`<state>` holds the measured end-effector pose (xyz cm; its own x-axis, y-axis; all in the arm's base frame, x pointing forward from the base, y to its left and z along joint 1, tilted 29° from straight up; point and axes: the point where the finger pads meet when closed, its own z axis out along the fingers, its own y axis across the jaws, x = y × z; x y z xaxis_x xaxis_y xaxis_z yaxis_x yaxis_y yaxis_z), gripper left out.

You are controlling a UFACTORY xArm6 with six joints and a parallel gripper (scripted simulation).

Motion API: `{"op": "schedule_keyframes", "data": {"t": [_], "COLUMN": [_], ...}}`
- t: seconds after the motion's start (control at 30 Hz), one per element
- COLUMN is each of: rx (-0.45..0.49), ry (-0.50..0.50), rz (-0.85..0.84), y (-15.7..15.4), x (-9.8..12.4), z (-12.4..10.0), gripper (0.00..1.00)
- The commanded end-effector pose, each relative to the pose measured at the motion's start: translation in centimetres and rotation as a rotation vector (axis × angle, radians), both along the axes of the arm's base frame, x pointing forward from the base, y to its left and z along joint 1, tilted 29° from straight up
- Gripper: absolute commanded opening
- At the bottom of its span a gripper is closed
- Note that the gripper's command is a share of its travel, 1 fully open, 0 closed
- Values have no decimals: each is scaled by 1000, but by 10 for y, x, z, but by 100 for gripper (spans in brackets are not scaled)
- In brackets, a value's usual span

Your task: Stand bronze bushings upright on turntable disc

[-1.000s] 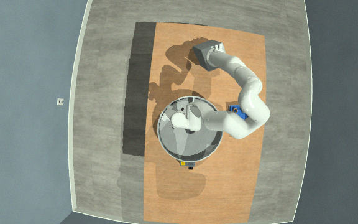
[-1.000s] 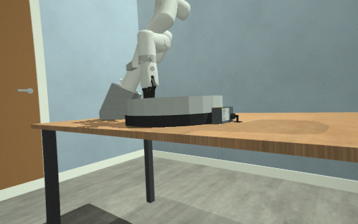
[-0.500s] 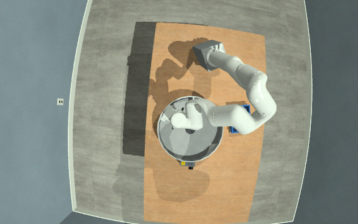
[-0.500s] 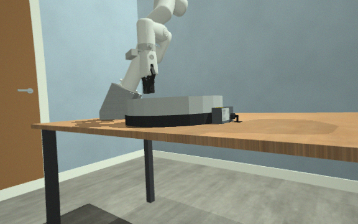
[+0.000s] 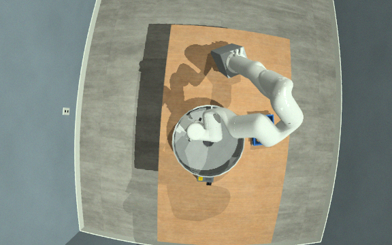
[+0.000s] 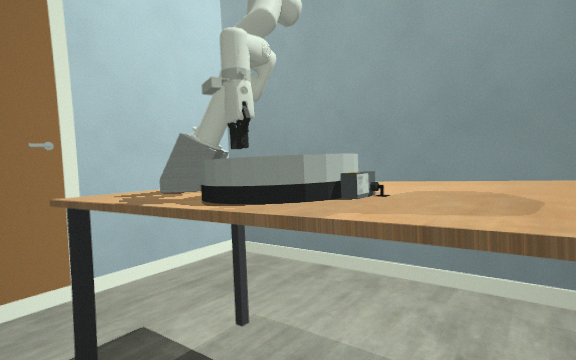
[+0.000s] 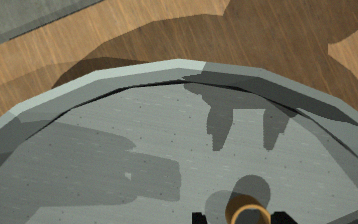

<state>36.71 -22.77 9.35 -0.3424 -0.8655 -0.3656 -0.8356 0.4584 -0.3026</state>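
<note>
A bronze bushing [image 7: 239, 202] stands upright on the turntable's grey disc [image 7: 95, 107] [image 5: 216, 156], its round open end up, partly cut off by the wrist view's lower edge. My gripper [image 6: 239, 147] [image 7: 241, 220] is part open and empty, pointing down above the bushing, its tips higher than the turntable's rim. The dark hub [image 5: 208, 143] shows at the disc's middle in the top view. The blue crate [image 5: 269, 116] is mostly hidden under the arm; a small bronze-coloured patch shows inside, but its contents cannot be made out.
A raised grey wall [image 5: 173, 139] [image 6: 263, 170] [image 7: 180, 64] rings the disc. A small control box [image 5: 209, 179] [image 6: 355, 185] with a yellow patch and a black crank sits against the turntable's outer side. The arm's base [image 5: 221, 61] [image 6: 183, 170] stands behind the turntable.
</note>
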Motion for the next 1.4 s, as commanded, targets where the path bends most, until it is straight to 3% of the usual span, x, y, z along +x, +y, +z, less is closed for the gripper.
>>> {"op": "schedule_keyframes", "data": {"t": [0.0, 0.47, 1.37], "rx": [-2, 11, 77], "ry": [-2, 4, 36], "rz": [-2, -27, -162], "y": [0, 30, 184], "x": [0, -4, -29], "z": [1, 6, 28], "gripper": [41, 41, 41]}}
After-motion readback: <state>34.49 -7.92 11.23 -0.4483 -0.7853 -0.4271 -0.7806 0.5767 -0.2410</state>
